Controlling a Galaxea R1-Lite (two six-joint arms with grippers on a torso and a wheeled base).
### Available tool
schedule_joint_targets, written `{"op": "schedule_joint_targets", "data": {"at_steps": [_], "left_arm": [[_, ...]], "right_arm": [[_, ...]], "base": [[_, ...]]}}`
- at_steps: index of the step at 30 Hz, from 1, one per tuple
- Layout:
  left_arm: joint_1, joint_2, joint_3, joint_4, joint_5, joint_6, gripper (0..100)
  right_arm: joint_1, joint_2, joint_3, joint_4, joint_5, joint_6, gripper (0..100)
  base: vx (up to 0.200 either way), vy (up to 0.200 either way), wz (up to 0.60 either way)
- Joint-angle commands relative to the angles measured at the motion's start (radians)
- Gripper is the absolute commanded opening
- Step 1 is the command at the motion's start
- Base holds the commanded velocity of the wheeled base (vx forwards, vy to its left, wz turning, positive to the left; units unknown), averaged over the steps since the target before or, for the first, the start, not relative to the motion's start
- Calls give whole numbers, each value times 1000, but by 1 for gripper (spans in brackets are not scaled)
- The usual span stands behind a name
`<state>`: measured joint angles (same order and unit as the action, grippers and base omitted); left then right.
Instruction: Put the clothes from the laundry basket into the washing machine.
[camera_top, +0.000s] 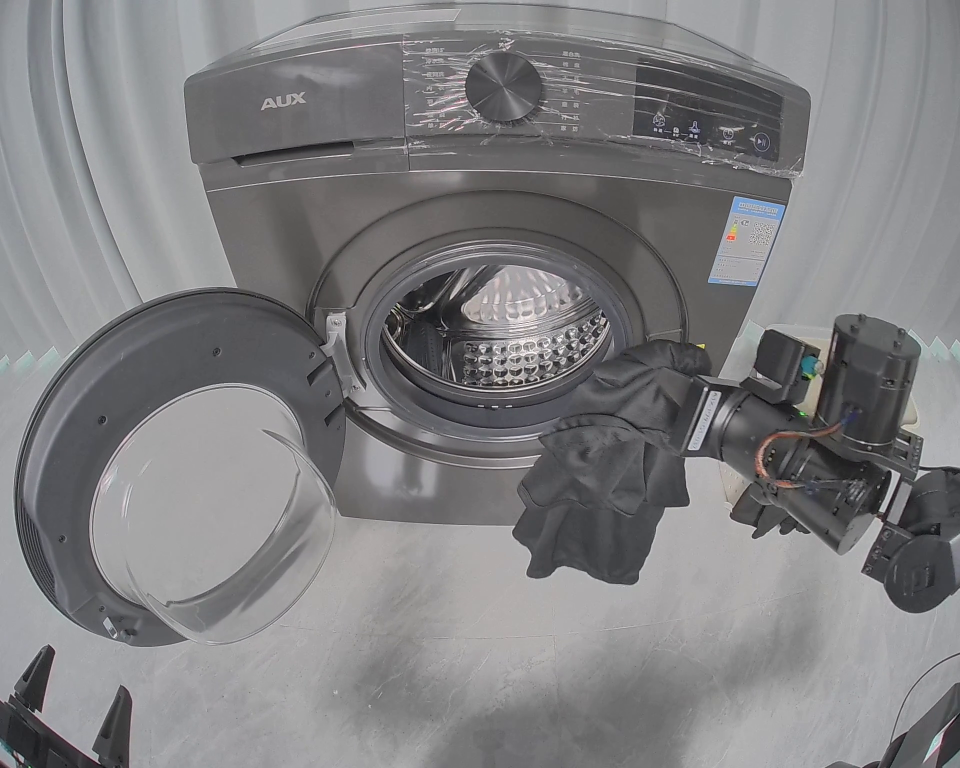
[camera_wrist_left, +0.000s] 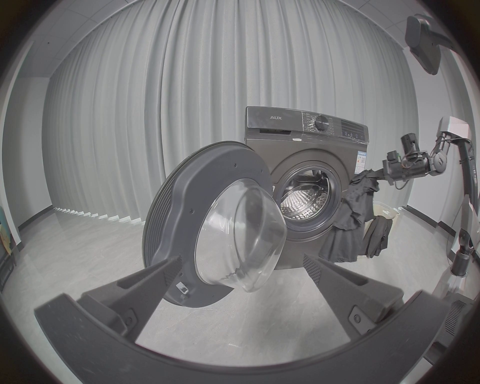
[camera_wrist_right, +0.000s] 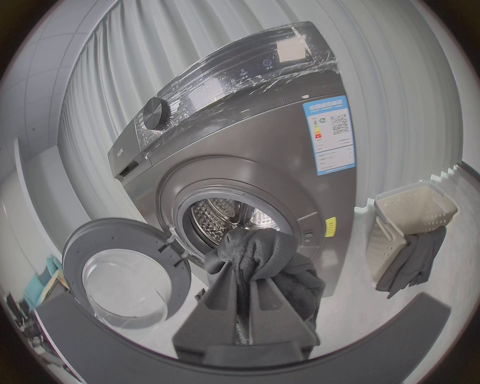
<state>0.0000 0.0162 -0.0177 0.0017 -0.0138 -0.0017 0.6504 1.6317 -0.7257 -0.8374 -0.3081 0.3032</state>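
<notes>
Right gripper (camera_wrist_right: 243, 274) clamped on dark garment (camera_wrist_right: 260, 247) w/ cloth hanging just before washing machine (camera_top: 480, 200) drum opening; left gripper (camera_top: 83, 672) low & spread apart.

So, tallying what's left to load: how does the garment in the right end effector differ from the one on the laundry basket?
The held garment is clamped in the right end effector, hanging before the open washing machine; the basket garment is ungripped, draped over the rim of the laundry basket beside it. Both are dark, neither inside the machine.
</notes>
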Motion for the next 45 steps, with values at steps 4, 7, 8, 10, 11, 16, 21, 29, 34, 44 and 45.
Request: {"op": "schedule_joint_targets", "data": {"at_steps": [4,7,8,10,11,16,21,29,34,44,45], "left_arm": [[3,-16,18,-2,0,-1,100],[3,-16,18,-5,-17,57,100],[3,-16,18,-5,-31,63,100],[3,-16,18,-6,-41,60,100],[3,-16,18,-8,-43,60,100],[3,-16,18,-11,-46,60,100],[3,-16,18,-11,-48,60,100],[20,42,-231,-169,-64,-18,100],[8,312,-271,-37,-316,-12,100],[-104,924,-200,-522,-468,23,100],[-107,930,-200,-526,-468,25,100]], "right_arm": [[25,120,-92,0,-37,59,0],[40,143,-116,-8,-39,66,0],[48,149,-121,-22,-40,65,0],[60,171,-130,-58,-39,54,0],[63,178,-133,-69,-39,50,0],[90,215,-172,-106,-37,27,0],[100,240,-176,-109,-39,25,0],[129,258,-161,-147,-42,24,0],[137,281,-167,-172,-43,25,0],[138,284,-167,-215,-40,30,0],[138,284,-169,-215,-40,30,0]], "base": [[0,0,0],[0,0,0],[0,0,0],[0,0,0],[0,0,0],[0,0,0],[0,0,0],[0,0,0],[0,0,0],[0,0,0],[0,0,0]]}}
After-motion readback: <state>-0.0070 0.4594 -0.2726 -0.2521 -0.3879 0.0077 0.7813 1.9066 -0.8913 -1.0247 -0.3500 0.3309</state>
